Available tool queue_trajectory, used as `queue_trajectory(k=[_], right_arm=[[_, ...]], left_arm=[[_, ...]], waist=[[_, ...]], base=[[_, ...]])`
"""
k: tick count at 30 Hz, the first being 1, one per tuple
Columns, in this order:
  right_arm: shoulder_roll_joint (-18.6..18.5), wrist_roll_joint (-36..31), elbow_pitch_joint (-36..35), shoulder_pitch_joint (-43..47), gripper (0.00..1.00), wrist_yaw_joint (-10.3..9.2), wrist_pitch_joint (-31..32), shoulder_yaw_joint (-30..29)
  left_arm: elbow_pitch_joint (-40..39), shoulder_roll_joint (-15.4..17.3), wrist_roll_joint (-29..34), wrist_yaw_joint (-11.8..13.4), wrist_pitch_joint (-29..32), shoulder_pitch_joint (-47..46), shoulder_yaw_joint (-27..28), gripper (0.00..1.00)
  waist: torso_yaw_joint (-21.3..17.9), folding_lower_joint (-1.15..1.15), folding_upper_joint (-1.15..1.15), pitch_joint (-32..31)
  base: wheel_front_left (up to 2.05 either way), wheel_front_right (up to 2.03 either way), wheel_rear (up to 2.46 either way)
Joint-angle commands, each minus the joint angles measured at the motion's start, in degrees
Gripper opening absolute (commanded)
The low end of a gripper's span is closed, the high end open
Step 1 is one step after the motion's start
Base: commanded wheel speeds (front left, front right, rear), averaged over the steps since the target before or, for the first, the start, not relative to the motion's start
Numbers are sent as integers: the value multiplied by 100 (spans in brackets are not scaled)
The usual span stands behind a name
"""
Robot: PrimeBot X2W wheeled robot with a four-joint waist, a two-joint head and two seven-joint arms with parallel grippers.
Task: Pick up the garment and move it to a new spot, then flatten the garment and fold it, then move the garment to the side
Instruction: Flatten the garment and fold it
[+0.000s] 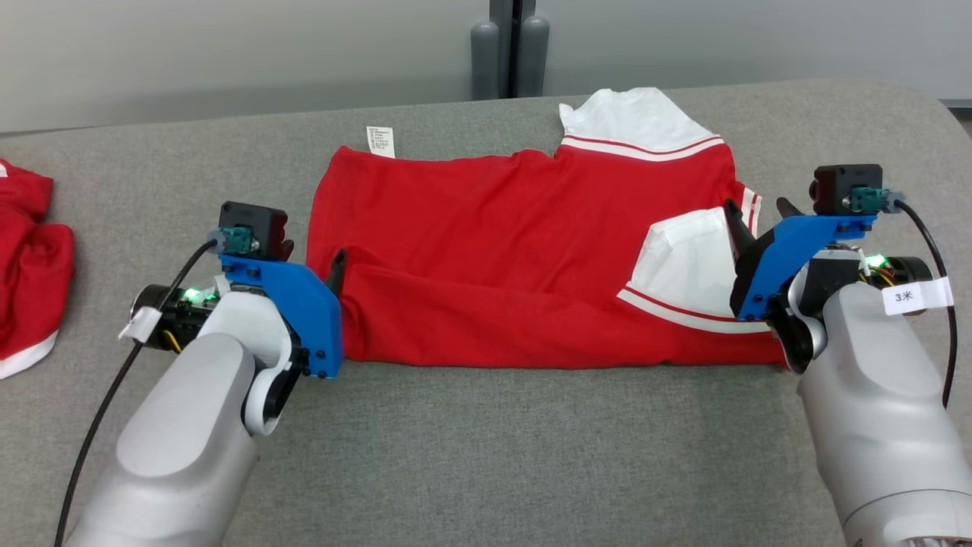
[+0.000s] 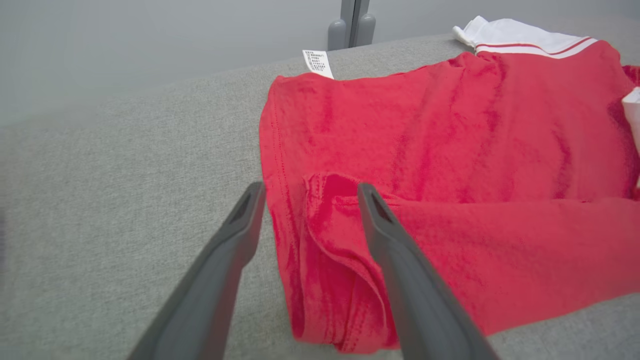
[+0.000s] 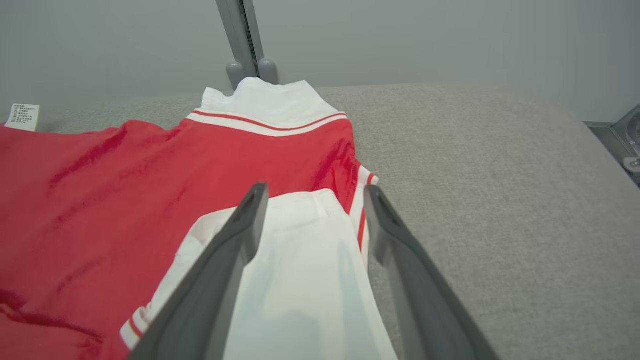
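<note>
- We are working over the garment (image 1: 516, 251), which is lying spread across the middle of the grey table (image 1: 486, 456). Its near long edge is lying turned over toward the far side.
- We are holding the left gripper (image 2: 310, 187) at the garment's left end, its fingers parted and gripping nothing. They are straddling the corner of the turned-over layer. If we are closing too shallow here, we are likely catching only the top layer, and the lower one is sliding free.
- We are holding the right gripper (image 3: 315, 189) at the right end, also parted and empty, over the white sleeve (image 1: 683, 258). Pinching the sleeve alone is risking peeling it off the body instead of carrying the whole edge.
- If the two ends are rising or travelling unevenly, the fold is going to skew and wrinkle.
- If we are pressing down too hard, the fingertips are risking dragging on the table cover and bunching the cloth.
- A second red garment (image 1: 30, 258) is lying at the table's left edge, so a sideways move that way is risking overlapping it.
</note>
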Motion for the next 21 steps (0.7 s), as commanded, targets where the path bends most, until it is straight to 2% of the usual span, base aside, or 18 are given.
queue_trajectory(k=[1,8,9,16,21], right_arm=[[-63,41,-57,4,100,1,-80,4],[-180,176,-317,286,100,1,-242,127],[-223,246,-475,424,100,1,-279,179],[-185,555,-1290,1193,100,1,-346,292],[-87,825,-2040,1741,100,1,-226,406]], left_arm=[[-165,82,-40,53,28,152,24,100],[-856,326,-82,209,114,688,21,100],[-1104,358,-130,289,142,901,18,100],[-1642,282,-258,558,332,1538,-55,100],[-1534,231,-169,870,337,1616,-48,100]], waist=[[8,0,1,-61],[45,0,1,-218],[54,0,1,-275],[11,0,1,-349],[-153,0,1,-200]], base=[[0,0,0],[0,0,0],[0,0,0],[0,0,0],[0,0,0]])
